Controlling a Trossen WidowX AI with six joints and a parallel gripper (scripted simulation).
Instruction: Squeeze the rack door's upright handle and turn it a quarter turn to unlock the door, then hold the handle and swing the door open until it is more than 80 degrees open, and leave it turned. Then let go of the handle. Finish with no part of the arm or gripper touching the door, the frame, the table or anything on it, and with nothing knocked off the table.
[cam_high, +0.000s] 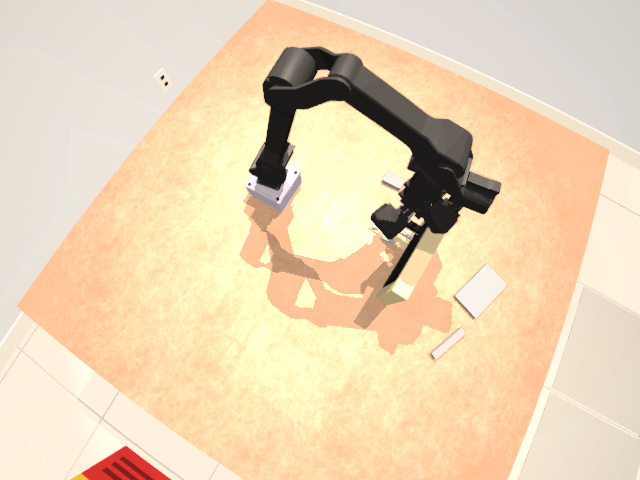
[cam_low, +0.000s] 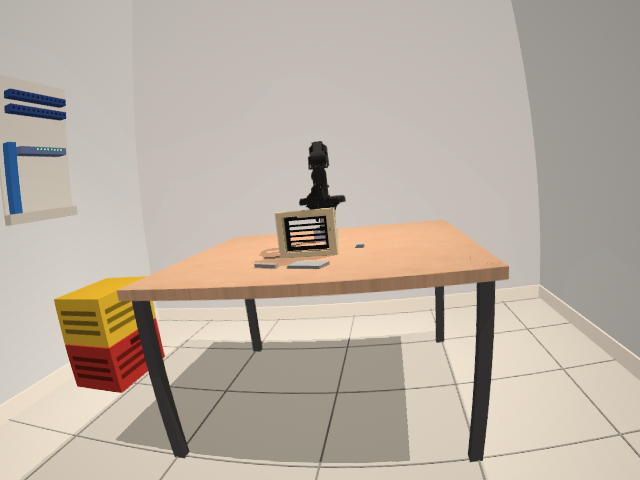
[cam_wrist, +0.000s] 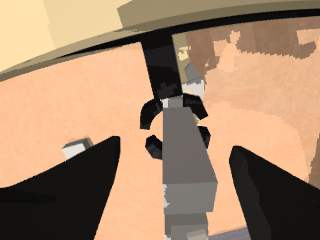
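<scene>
My gripper (cam_high: 416, 219) (cam_low: 321, 201) (cam_wrist: 176, 148) is open over the robot-side face of the rack. In the wrist view its fingers stand apart on either side of the grey upright handle (cam_wrist: 187, 145), with a gap on both sides. Black curved pieces ring the handle. A black bar (cam_wrist: 162, 65) runs from there to the beige frame (cam_high: 421, 266) (cam_low: 279, 232) (cam_wrist: 75, 30), which stands upright. The door is mostly hidden under the gripper in the top view. I cannot tell its exact angle or how far the handle is turned.
On the table (cam_high: 206, 232) (cam_low: 413, 248) lie a flat grey plate (cam_high: 480, 290) (cam_low: 308, 264) and a narrow bar (cam_high: 447, 343) (cam_low: 265, 265) beyond the frame. A small block (cam_high: 393, 180) (cam_low: 359, 245) (cam_wrist: 74, 150) lies beside the gripper.
</scene>
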